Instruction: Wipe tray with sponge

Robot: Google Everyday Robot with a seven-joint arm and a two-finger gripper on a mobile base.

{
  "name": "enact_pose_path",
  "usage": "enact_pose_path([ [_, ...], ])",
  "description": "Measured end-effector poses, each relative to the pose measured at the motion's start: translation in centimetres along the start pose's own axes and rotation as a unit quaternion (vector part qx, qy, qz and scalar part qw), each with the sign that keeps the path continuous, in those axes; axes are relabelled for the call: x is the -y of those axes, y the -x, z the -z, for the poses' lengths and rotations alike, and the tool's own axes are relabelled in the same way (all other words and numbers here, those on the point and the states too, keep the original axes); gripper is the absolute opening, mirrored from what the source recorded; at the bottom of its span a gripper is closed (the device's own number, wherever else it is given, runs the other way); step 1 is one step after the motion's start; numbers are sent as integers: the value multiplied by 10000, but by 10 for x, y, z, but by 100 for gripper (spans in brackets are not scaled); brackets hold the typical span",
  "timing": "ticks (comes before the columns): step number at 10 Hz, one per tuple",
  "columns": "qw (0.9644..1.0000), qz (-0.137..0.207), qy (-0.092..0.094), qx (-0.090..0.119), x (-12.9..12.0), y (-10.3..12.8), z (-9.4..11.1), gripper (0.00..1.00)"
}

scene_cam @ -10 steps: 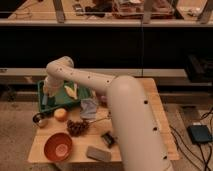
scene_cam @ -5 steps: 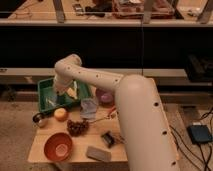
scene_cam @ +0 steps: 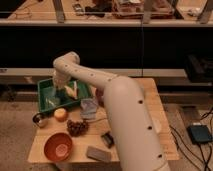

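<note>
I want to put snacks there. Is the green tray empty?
Not empty: a pale thing lies inside the tray, and the pincer hovers above it.

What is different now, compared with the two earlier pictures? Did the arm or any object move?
The arm moved: its bend went slightly right and up in the view. The gripper stayed above the tray, but shifted slightly right. No taking hold or letting go is visible. The tray, the orange bowl, the grapes and the grey block stayed where they were.
</note>
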Motion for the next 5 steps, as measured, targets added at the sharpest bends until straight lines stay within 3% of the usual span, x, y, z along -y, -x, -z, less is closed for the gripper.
enact_pose_path([
  [3,9995,175,-56,260,34,32,-29,0],
  [5,9983,378,-16,437,32,55,-31,0],
])
